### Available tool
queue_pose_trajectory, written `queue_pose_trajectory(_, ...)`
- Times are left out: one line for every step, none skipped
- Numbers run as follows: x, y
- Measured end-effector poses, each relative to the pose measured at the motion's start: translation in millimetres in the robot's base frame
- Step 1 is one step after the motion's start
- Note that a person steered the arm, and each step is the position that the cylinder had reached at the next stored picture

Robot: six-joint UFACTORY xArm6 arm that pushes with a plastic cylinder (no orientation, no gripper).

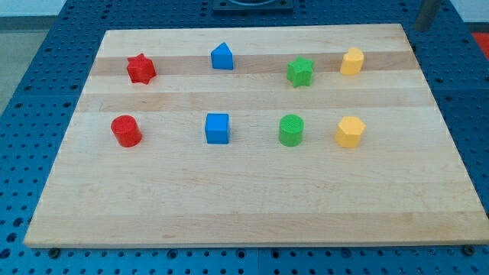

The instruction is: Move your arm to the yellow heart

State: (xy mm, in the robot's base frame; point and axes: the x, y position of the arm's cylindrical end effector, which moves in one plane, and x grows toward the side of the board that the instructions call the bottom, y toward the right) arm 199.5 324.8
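**Q.** Where is my tip, and does it hold anything?

**A.** My tip cannot be made out. A dark blurred shape [426, 12] at the upper right edge of the frame, off the wooden board [229, 214], may be part of the arm. The rod has nothing to open or close and touches no block.

**Q.** Where is the target?

**A.** The yellow heart [351, 61] stands in the upper right of the frame, last in the back row, right of the green star [300, 71] and directly above the yellow hexagon [350, 131].

**Q.** Governing relation?

**A.** If that shape is the arm, the heart probably lies near it, down and to the left.
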Motion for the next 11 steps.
queue_pose_trajectory(-1,-3)
queue_pose_trajectory(-1,-2)
queue_pose_trajectory(10,20)
queue_pose_trajectory(6,20)
queue_pose_trajectory(13,19)
queue_pose_trajectory(18,-12)
queue_pose_trajectory(29,-78)
queue_pose_trajectory(29,-78)
queue_pose_trajectory(70,-55)
queue_pose_trajectory(70,-55)
queue_pose_trajectory(70,-55)
